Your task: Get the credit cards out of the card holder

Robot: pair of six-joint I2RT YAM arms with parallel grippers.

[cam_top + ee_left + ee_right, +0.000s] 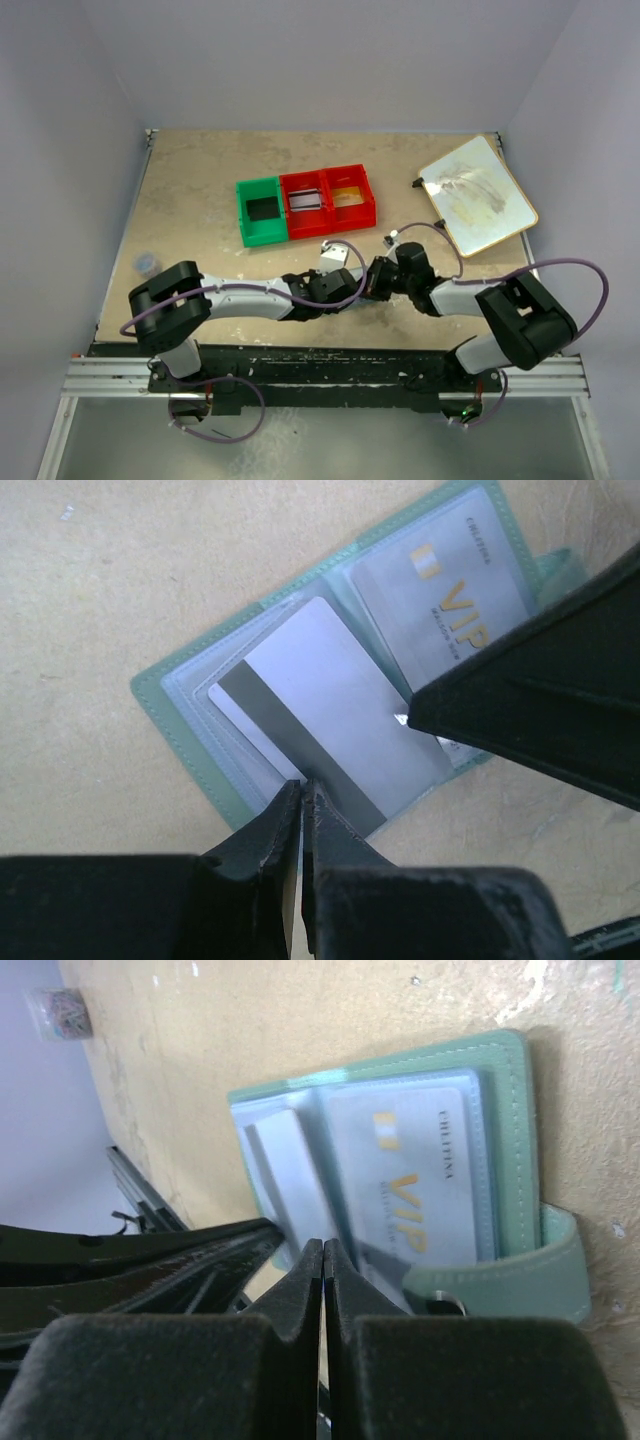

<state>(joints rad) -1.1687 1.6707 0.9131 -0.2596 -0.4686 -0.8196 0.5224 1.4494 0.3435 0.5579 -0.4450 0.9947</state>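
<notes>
The card holder (338, 254) lies open on the table between my two grippers; in the left wrist view it (165, 705) shows its pale inner pockets. A grey credit card (340, 700) with a dark stripe sticks partway out of one pocket. My left gripper (301, 785) is shut on that card's striped end. A second card marked VIP (450, 590) sits fully inside the other pocket. My right gripper (323, 1245) is shut, its tips meeting over the holder (510, 1140) near the VIP card (420, 1180) and the snap tab (520, 1280).
Behind the holder stand a green bin (262, 210) and two red bins (306, 203) (351, 196); the middle one holds a flat card. A cream board (476, 193) lies at the back right. A small object (146, 263) sits near the left edge.
</notes>
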